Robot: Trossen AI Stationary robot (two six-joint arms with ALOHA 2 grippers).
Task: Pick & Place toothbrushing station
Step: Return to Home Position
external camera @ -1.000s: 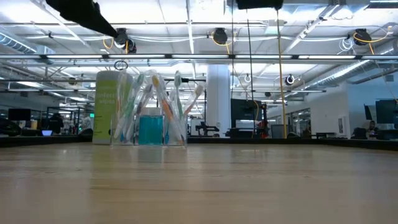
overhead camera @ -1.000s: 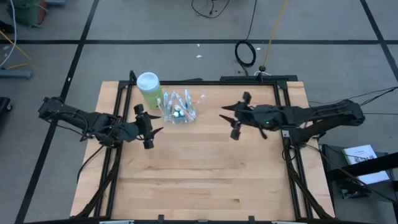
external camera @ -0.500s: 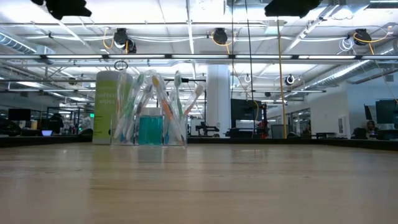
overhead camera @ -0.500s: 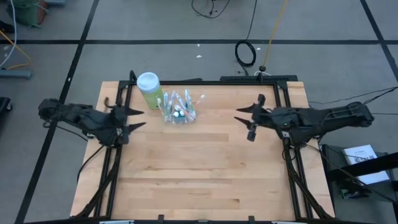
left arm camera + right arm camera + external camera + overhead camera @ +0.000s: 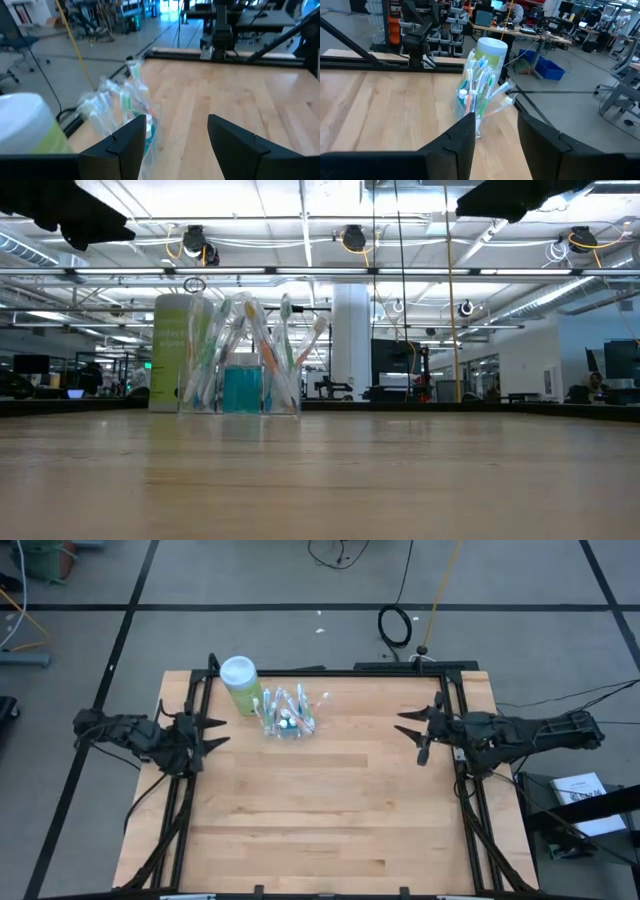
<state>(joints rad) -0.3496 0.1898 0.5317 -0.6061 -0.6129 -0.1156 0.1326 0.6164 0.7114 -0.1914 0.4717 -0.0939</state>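
Observation:
A clear plastic cup full of thin toothbrushes and small blue-green bottles stands upright on its base on the wooden table, at the far side left of centre; it also shows in the low view, the left wrist view and the right wrist view. My left gripper hovers open and empty over the table's left edge, left of the cup. My right gripper hovers open and empty near the table's right edge, well right of the cup.
A light-green bottle with a white cap stands just left of and behind the cup. Black frame rails run along the table's left, right and far edges. Bare wood fills the table's middle and near part.
Both grippers have drawn back from the table's middle: the left one toward the left edge, the right one toward the right edge, and the left one has turned about its wrist. The cup and bottle have stayed where they were.

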